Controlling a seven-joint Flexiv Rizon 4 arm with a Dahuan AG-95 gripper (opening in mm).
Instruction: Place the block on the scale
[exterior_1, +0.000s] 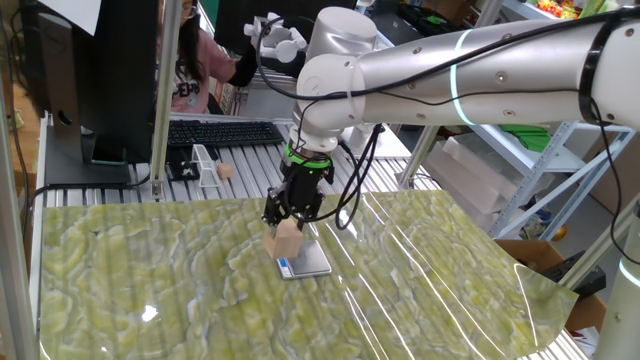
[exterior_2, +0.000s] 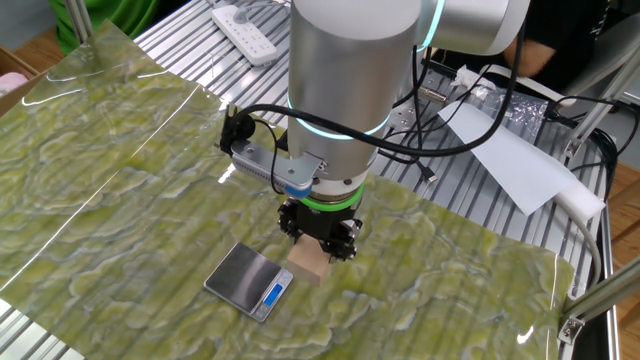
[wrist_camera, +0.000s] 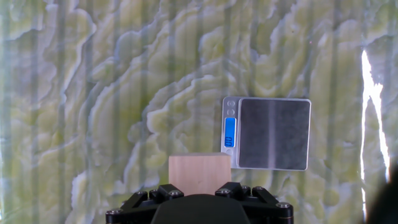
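The block (exterior_1: 284, 240) is a plain light-tan wooden cube held between my gripper's (exterior_1: 287, 228) fingers, above the table. It also shows in the other fixed view (exterior_2: 309, 263) and in the hand view (wrist_camera: 199, 173), at the bottom centre. The scale (exterior_1: 304, 260) lies flat on the green mat, with a silver plate and a blue display strip. In the hand view the scale (wrist_camera: 273, 133) lies up and to the right of the block, its display (wrist_camera: 229, 132) on its left edge. In the other fixed view the scale (exterior_2: 248, 279) lies just left of the block. The block hangs beside the scale's display edge, not over the plate.
A green marbled mat (exterior_1: 150, 280) covers the table. A keyboard (exterior_1: 225, 131), a small white stand (exterior_1: 207, 166) and a tiny wooden block (exterior_1: 225, 171) lie at the back. A power strip (exterior_2: 248, 34) and white paper (exterior_2: 510, 150) lie on the slatted table edge.
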